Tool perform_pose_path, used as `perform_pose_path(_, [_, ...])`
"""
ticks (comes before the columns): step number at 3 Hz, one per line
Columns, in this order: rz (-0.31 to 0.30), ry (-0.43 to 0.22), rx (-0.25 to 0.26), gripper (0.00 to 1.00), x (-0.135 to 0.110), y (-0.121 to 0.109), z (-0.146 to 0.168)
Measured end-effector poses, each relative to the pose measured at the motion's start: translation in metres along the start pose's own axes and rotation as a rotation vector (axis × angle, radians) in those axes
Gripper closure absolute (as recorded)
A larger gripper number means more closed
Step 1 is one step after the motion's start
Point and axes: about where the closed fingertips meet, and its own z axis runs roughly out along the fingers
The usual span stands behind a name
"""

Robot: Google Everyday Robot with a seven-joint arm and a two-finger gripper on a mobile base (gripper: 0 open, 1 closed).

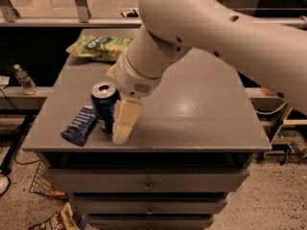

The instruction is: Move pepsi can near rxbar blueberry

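The pepsi can (104,105), dark blue with a silver top, stands upright on the grey table (192,114) near its front left. The rxbar blueberry (79,125), a flat dark blue bar with white text, lies just left of the can, almost touching it. My gripper (122,123) hangs from the big white arm (201,28), reaches down to a little above the table top and sits tight against the can's right side. The far side of the can is hidden behind it.
A green snack bag (98,47) lies at the table's back left corner. A water bottle (23,78) stands on a low ledge off to the left. Drawers sit below the table top, with litter on the floor beneath.
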Motion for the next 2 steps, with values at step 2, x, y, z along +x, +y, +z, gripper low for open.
perform_pose_path(2, [0.020, 0.067, 0.051, 0.00, 0.025, -0.002, -0.047])
